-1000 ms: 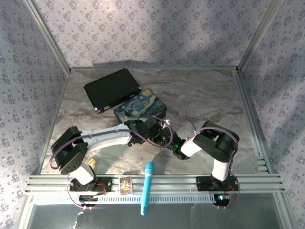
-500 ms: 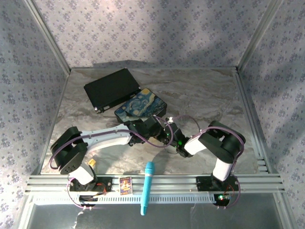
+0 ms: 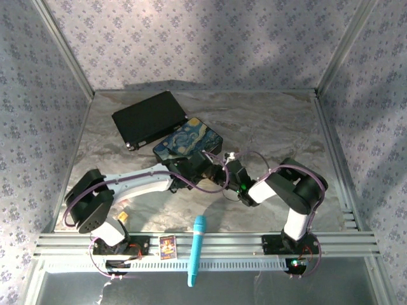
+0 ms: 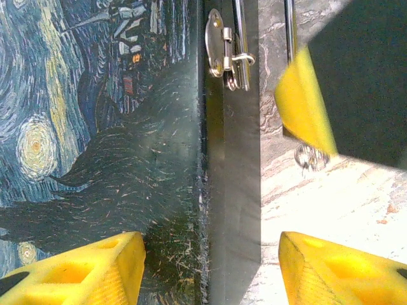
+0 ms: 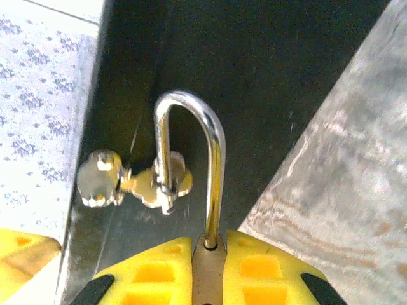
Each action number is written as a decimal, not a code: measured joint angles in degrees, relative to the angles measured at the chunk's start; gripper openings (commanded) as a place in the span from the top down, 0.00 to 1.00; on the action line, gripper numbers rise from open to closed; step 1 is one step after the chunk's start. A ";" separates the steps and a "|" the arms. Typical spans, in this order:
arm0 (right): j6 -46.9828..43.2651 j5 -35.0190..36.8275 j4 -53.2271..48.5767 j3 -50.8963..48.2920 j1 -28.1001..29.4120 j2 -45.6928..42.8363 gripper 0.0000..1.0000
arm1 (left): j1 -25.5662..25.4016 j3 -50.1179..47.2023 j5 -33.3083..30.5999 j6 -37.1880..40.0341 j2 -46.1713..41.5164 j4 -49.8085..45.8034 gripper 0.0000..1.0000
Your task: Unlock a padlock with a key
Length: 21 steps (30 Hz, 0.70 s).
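The right gripper (image 5: 206,270) clamps the padlock (image 5: 215,152), shackle through the hasp (image 5: 149,184) on the shut painted box (image 3: 187,143). The left gripper (image 4: 210,254) gapes alongside.

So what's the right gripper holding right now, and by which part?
The right gripper is shut on the padlock, clamping its brass body between the fingertips; the shackle is hooked through the latch on the box.

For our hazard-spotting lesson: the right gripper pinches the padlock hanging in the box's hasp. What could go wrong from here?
1. The padlock is threaded through the hasp, so a pull by the right gripper may drag the painted box.
2. The left gripper straddles the box edge loosely, so it may not brace it.
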 measured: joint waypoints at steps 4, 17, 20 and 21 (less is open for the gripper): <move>-0.02 -0.59 0.44 0.00 -0.94 0.00 1.00 | -0.46 0.13 -1.16 -0.37 0.52 0.04 0.43; 4.02 -0.85 6.03 -1.33 -7.58 4.87 1.00 | -0.98 0.11 -2.54 -0.81 0.83 0.02 0.43; 5.09 -1.51 6.29 -1.33 -7.50 5.11 1.00 | -1.11 0.11 -2.73 -0.81 0.83 0.02 0.43; 5.29 -1.86 6.19 -1.33 -7.54 5.01 1.00 | -1.16 0.11 -2.78 -0.83 0.83 0.02 0.43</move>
